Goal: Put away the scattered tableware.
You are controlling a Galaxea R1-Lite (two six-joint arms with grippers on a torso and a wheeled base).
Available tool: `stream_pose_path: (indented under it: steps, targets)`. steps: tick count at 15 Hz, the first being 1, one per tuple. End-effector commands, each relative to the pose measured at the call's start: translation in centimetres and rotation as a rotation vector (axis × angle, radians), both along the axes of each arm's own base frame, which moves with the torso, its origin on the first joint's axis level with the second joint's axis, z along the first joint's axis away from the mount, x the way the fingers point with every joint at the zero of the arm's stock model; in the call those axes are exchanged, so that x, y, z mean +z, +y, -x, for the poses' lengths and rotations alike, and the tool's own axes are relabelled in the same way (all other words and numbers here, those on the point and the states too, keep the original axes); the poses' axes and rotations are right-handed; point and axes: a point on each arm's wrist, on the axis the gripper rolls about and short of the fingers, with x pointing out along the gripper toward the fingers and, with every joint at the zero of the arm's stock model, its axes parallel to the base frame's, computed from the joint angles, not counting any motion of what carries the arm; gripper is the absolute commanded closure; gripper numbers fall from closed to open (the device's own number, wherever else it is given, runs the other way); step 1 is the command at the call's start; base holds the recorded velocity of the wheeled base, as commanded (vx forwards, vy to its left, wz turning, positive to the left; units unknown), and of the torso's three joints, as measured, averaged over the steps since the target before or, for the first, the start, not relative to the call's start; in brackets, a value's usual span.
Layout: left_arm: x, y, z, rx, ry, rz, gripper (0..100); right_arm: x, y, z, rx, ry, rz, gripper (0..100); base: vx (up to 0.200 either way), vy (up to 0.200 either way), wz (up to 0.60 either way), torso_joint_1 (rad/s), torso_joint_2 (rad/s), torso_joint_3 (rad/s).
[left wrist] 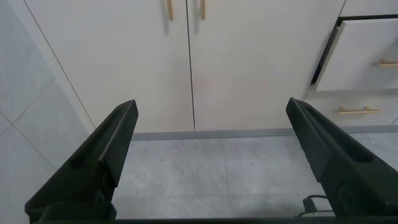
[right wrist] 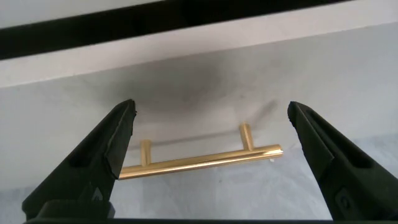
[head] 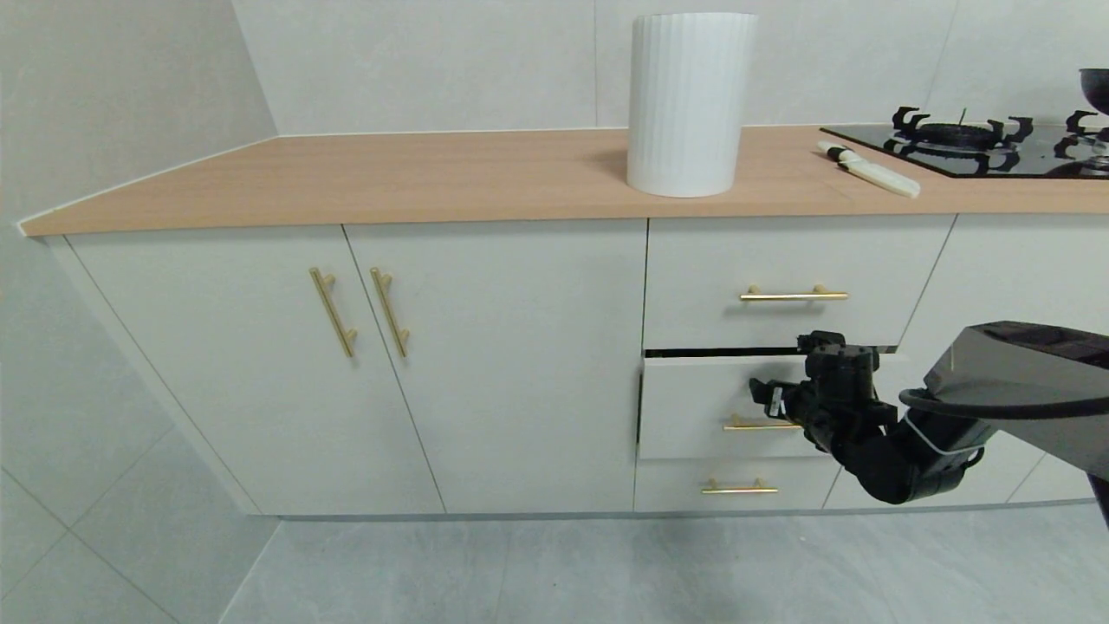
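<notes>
Gold handle (right wrist: 199,160) sits straight ahead of the right gripper (head: 784,368), framed between its two fingers, which are spread wide and hold nothing. The handle belongs to the middle drawer (head: 693,407), whose front stands slightly out from the cabinet, with a dark gap along its top edge just above the gripper. The knife (head: 869,169), pale with a dark band at the grip, lies flat on the wooden counter (head: 390,178), well above this gripper and a little to its right. It is just beside the black hob (head: 979,143). A white ribbed cylinder (head: 689,104) stands on the counter, above the gripper and to its left.

The left gripper (left wrist: 211,109) is also wide open and empty. It faces the grey floor (left wrist: 205,174) at the foot of the doors (left wrist: 186,62), with the drawer off to one side.
</notes>
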Motion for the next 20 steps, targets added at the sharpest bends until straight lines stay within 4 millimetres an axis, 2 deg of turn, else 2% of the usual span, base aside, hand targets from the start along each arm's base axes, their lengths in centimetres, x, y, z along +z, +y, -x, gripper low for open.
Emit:
stream_pose_path:
  steps: [1,9,15,17,19,20]
  targets:
    - [0.0,0.0,0.0,0.000,0.001,0.000,0,-0.8,-0.3,-0.6,-0.014,-0.005,0.000,0,0.000,0.000,0.00,0.000,0.00,0.000]
    - [0.0,0.0,0.0,0.000,0.001,0.000,0,-1.1,-1.1,-3.1,-0.081,-0.114,-0.022,0,0.000,0.000,0.00,0.000,0.00,0.000]
    - [0.0,0.0,0.0,0.000,0.001,0.000,0,-0.7,-1.2,-3.2,-0.089,-0.128,-0.023,0,0.000,0.000,0.00,0.000,0.00,0.000]
    - [0.0,0.0,0.0,0.000,0.001,0.000,0,-0.6,-1.3,-2.6,-0.087,-0.114,-0.019,0,0.000,0.000,0.00,0.000,0.00,0.000]
    - [0.0,0.0,0.0,0.000,0.001,0.000,0,-0.1,-1.6,0.0,-0.044,-0.047,-0.012,0,0.000,0.000,0.00,0.000,0.00,0.000]
    - [0.0,0.0,0.0,0.000,0.001,0.000,0,0.2,-1.7,1.5,0.040,-0.009,-0.029,0,0.000,0.000,0.00,0.000,0.00,0.000]
